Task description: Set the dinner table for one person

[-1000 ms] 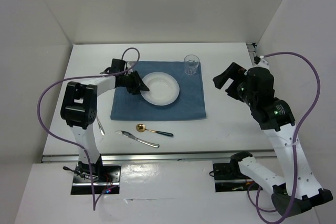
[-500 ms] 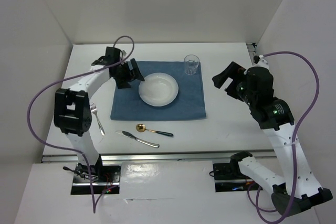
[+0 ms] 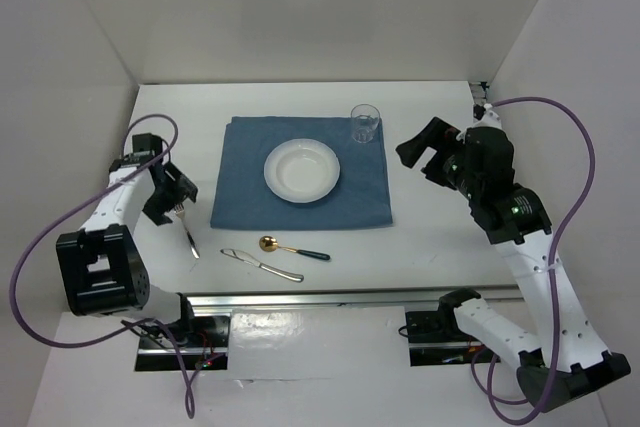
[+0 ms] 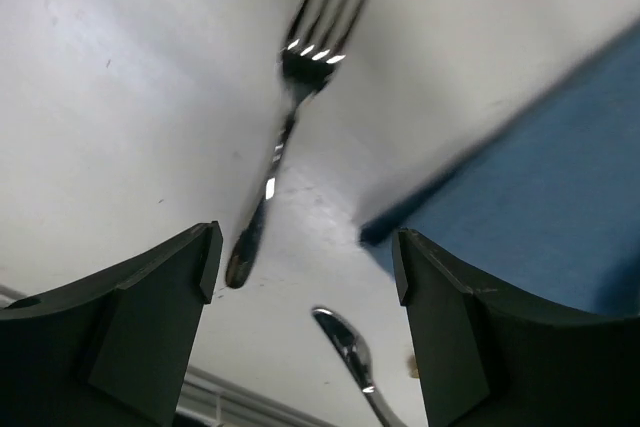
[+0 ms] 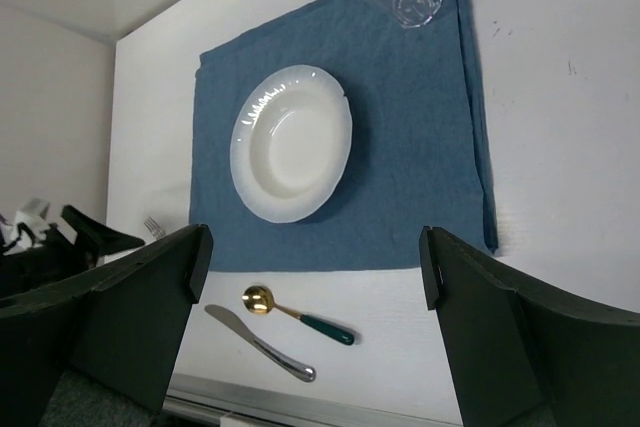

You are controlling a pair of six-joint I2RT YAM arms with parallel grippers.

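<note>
The left gripper [image 3: 172,195] has swung off the placemat [image 3: 360,187], hovering spread, empty, over the fork [image 4: 285,117].

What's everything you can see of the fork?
The fork is shiny silver metal, one piece, four tines and a slim handle. It lies flat on the white dinner table, left of the blue placemat, clear of its edge, tines toward the far side. The open left gripper is above it; nothing grips it.

No writing, label, brand, number or sign can be read in any view. The desk [image 3: 430,237], blue cloth [image 3: 360,197], plate [image 3: 302,169], glass [image 3: 365,124], fork [image 3: 186,232], knife [image 3: 262,264] and spoon [image 3: 295,248] show only plain surfaces.
</note>
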